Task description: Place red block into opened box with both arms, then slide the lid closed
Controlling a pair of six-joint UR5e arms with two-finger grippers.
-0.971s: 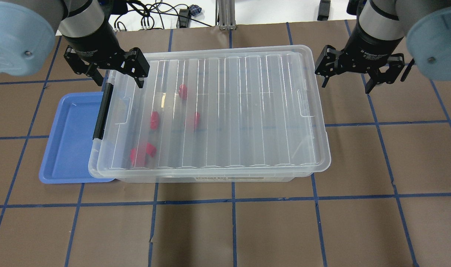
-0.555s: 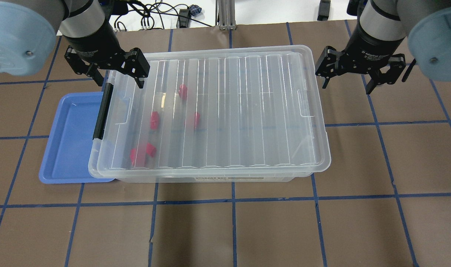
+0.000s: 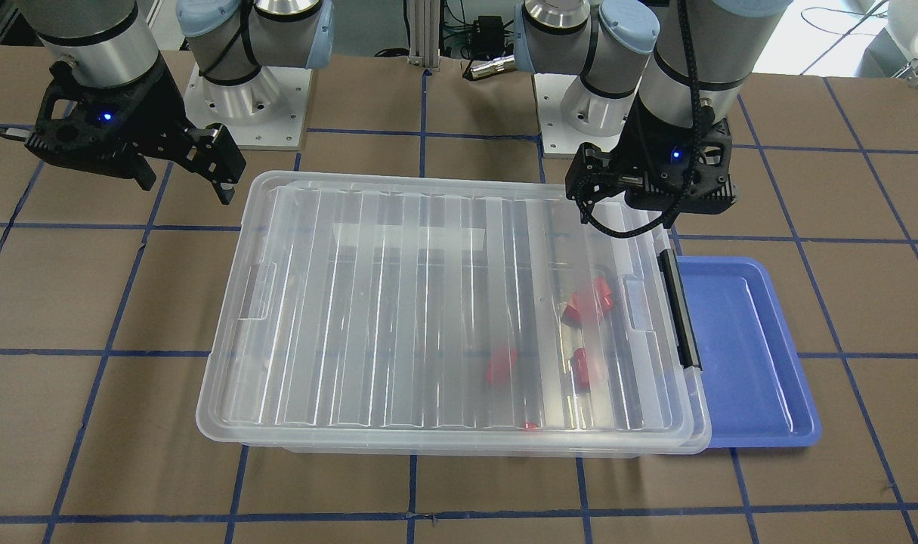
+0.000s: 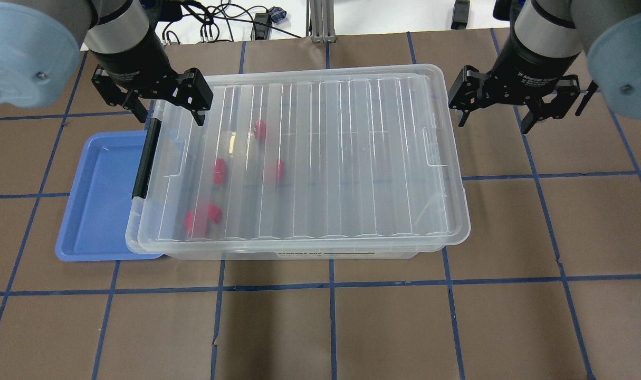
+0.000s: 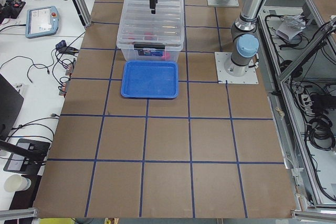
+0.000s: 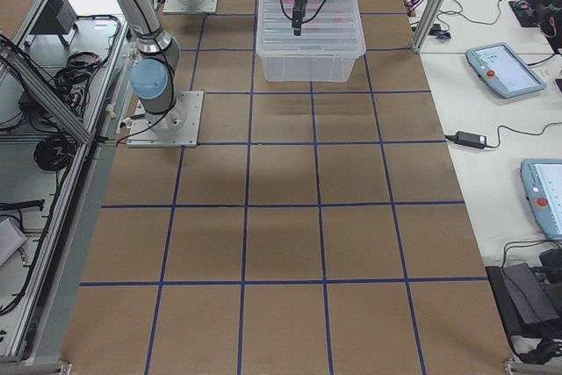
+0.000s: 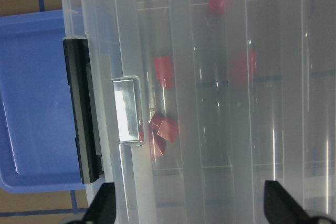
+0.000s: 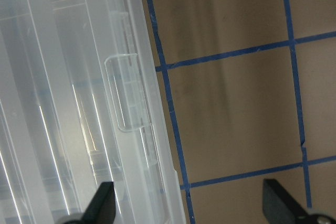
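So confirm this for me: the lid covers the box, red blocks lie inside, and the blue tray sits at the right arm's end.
Not quite. The blue tray sits at the left arm's end, as the overhead view shows. The rest holds: lid on box, red blocks inside.

You see small bright red plastic blocks [image 4: 219, 170] under the ribbed clear plastic lid [image 4: 325, 158], a flat blue plastic tray [image 4: 101, 200], and brown table paper [image 4: 394, 327] gridded with blue tape [image 4: 383, 283].
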